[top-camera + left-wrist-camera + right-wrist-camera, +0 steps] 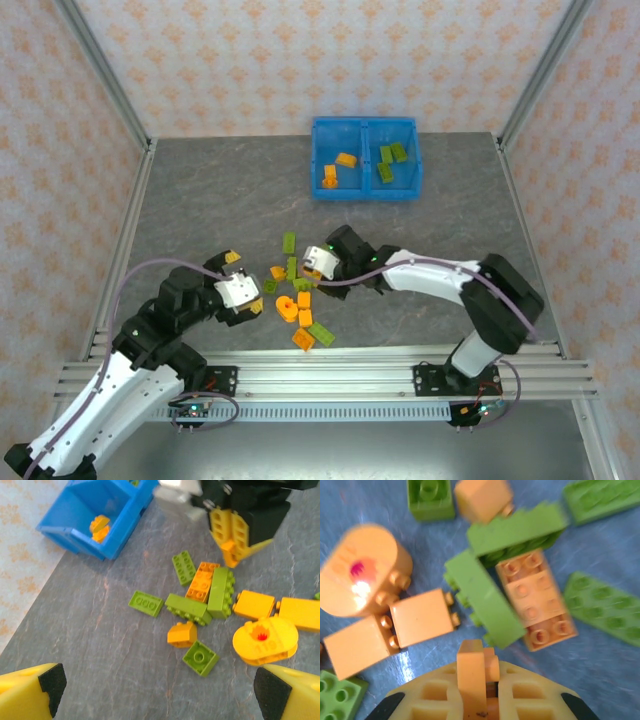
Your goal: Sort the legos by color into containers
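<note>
Over the lego pile [298, 292], right claw [231, 550] clenched on an orange brick [471, 677] — left claw [160, 692] spread wide

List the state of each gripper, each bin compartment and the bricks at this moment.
Left gripper: open, empty, above the table beside the pile.
Right gripper: shut on an orange brick, over the pile.
Bin left compartment: holds orange bricks.
Bin right compartment: holds green bricks.
Loose bricks: orange and green mixed, lying on the table, unsorted.
</note>
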Motion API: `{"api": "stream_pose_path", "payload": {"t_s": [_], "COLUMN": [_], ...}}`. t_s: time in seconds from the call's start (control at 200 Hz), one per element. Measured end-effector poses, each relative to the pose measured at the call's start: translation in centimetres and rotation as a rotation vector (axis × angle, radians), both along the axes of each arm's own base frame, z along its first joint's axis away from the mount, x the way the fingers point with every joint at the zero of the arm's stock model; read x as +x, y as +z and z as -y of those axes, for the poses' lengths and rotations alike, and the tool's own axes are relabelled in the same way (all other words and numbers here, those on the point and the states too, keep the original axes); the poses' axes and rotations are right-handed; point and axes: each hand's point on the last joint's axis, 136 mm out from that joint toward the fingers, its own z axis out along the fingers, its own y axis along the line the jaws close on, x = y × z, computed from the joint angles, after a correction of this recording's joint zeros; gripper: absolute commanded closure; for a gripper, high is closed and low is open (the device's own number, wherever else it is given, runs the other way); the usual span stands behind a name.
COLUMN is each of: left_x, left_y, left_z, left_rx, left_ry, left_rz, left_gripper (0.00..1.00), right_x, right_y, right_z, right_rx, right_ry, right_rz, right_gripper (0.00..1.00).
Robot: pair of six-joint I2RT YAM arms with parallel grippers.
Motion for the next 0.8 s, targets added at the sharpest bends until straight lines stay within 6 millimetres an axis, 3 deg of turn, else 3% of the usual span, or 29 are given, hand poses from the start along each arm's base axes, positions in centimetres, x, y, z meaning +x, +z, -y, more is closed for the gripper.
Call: {"api": "stream_pose_path", "payload": {"t_s": [0.095,0.3,0.4,0.5,0.621,0.711,0.801], "left_x": [0.7,3.1,3.7,4.0,4.2,4.3,4.4], "left_y": [0.8,2.6,3.0,3.1,3.0,2.9,2.7], "left_z": [1.1,2.5,2.4,2.2,2.2,2.3,2.2], "left_rx": [-0.064,-0.201,-0.210,-0.205,-0.200,-0.197,-0.188], "left_ry": [-0.017,0.031,0.053,0.069,0.069,0.069,0.075], "left_rz": [0.015,0.051,0.070,0.080,0.082,0.080,0.078], "left_gripper": [0.00,0.00,0.00,0.00,0.00,0.00,0.00], "right_x": [3.6,18.6,25.0,30.5,35.8,37.6,37.6], "right_y": [4.0,12.5,14.4,13.9,11.1,8.1,4.4], "right_z": [1.0,4.1,4.6,4.5,3.3,2.4,2.1], "right_rx": [0.101,0.271,0.349,0.374,0.356,0.332,0.279], "right_ry": [-0.152,-0.670,-0.851,-0.964,-1.029,-1.051,-1.074], "right_rz": [0.037,0.146,0.150,0.127,0.091,0.044,-0.018], "right_gripper": [0.87,0.88,0.88,0.88,0.88,0.87,0.86]}}
